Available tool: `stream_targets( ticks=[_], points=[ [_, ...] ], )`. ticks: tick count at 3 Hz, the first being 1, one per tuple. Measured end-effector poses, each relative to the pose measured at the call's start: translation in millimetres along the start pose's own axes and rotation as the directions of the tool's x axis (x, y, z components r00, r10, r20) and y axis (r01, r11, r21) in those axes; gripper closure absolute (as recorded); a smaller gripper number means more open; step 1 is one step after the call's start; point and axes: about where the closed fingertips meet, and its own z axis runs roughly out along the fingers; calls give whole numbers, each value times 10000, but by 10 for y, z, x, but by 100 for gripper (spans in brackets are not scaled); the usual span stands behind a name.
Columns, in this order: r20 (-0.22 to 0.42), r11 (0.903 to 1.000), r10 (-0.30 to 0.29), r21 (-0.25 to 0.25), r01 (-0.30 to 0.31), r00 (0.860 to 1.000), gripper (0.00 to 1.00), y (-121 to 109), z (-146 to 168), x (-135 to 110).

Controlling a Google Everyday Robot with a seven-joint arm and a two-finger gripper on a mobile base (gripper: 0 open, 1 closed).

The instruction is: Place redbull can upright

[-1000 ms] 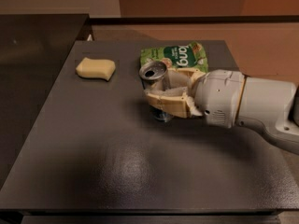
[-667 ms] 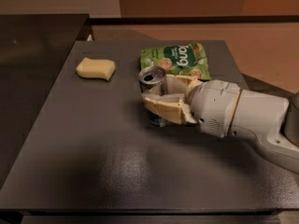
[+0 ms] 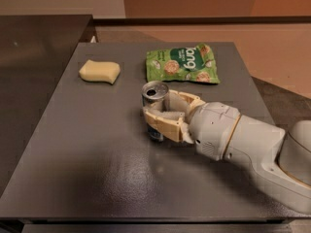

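Observation:
The redbull can is held upright just above the middle of the dark grey table, its silver top with the opening facing up. My gripper reaches in from the right with its cream fingers around the can's body, shut on it. The can's lower body is mostly hidden behind the fingers. The white arm extends toward the lower right.
A green snack bag lies flat behind the can at the table's far side. A pale yellow sponge lies at the far left. A darker counter adjoins the table on the left. The floor drops away on the right.
The gripper and the can have come forward and down, away from the snack bag. The can is now held upright a little above the table with the fingers still around it.

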Motion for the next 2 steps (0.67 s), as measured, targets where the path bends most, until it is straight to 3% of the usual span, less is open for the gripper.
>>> stream_targets(
  ticks=[2],
  points=[
    [102,9981,-10,617,4,9999,59,63,15,165]
  ],
)
